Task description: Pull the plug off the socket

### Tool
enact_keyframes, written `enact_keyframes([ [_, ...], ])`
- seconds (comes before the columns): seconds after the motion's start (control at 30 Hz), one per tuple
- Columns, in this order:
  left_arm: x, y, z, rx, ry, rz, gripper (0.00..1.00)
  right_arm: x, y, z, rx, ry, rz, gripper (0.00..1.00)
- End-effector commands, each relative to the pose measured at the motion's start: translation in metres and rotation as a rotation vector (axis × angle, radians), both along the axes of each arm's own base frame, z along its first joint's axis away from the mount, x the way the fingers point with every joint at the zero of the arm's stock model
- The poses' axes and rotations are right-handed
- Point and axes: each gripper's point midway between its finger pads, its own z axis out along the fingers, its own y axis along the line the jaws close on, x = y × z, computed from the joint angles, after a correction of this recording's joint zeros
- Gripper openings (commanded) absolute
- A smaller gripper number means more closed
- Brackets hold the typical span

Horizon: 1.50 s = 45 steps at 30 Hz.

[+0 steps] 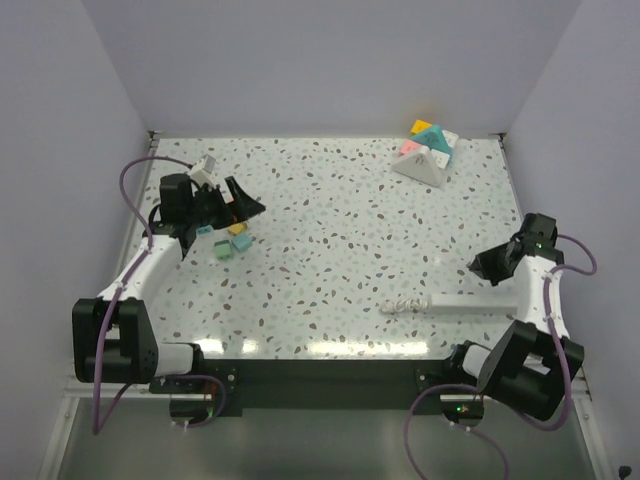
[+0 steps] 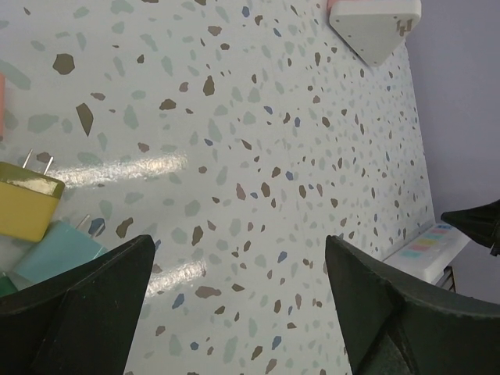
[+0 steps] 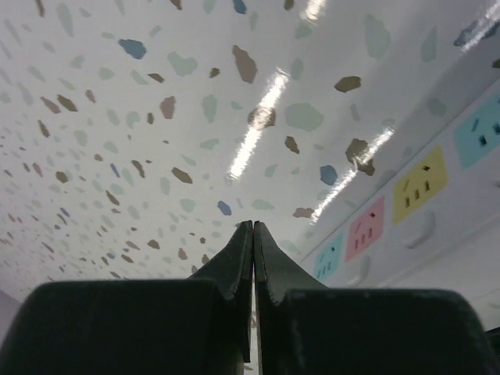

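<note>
White power strip [image 1: 470,302] lies crosswise, coiled cord [image 1: 405,304] at its left end.

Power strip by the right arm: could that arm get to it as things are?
Probably yes. The right end effector is shut and sits just beside the strip, with nothing lying between them. Its wrist camera shows the coloured sockets close alongside.

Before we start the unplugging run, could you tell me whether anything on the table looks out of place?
Yes: the yellow plug and teal plug lie loose on the table beside the left gripper, prongs bare, in no socket. The power strip sockets seen from the right wrist look empty.
</note>
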Motion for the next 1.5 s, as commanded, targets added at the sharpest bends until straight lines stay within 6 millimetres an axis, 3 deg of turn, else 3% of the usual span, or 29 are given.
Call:
enact_keyframes([
  [0.0,-0.008,-0.005,0.005,-0.020,-0.013,-0.027,0.95,-0.025,-0.003,-0.029,-0.047,0.107,0.018,0.00],
  [0.13,-0.012,-0.005,0.002,-0.017,-0.011,-0.034,0.94,-0.052,0.005,-0.038,-0.054,0.158,0.027,0.00],
  [0.33,-0.014,-0.005,-0.001,-0.006,-0.010,-0.038,0.94,-0.096,0.021,-0.030,-0.073,0.180,0.022,0.00],
  [0.47,-0.016,-0.007,-0.007,-0.019,0.001,-0.049,0.94,-0.103,0.028,-0.031,-0.056,0.186,0.034,0.00],
  [0.6,-0.017,-0.008,-0.008,-0.020,0.003,-0.059,0.93,-0.091,0.025,-0.021,-0.054,0.148,0.028,0.00],
  [0.67,-0.016,-0.008,-0.007,-0.020,0.005,-0.060,0.93,-0.096,0.016,-0.018,-0.097,0.190,0.014,0.00],
  [0.77,-0.016,-0.009,-0.006,-0.026,0.006,-0.064,0.93,-0.118,0.015,-0.030,-0.104,0.301,-0.008,0.00],
  [0.93,-0.016,-0.011,-0.010,-0.043,0.019,-0.068,0.93,-0.114,0.015,-0.049,-0.081,0.324,-0.027,0.00],
  [1.0,-0.016,-0.012,-0.011,-0.048,0.023,-0.068,0.93,-0.122,0.015,-0.062,-0.061,0.401,-0.028,0.00],
  [1.23,-0.017,-0.012,-0.013,-0.046,0.033,-0.069,0.92,-0.122,0.020,-0.078,-0.034,0.448,0.009,0.00],
  [1.37,-0.018,-0.012,-0.019,-0.055,0.051,-0.064,0.92,-0.104,0.007,-0.078,-0.061,0.436,0.002,0.00],
  [1.47,-0.017,-0.012,-0.019,-0.056,0.054,-0.059,0.92,-0.074,-0.004,-0.084,-0.074,0.383,0.001,0.00],
])
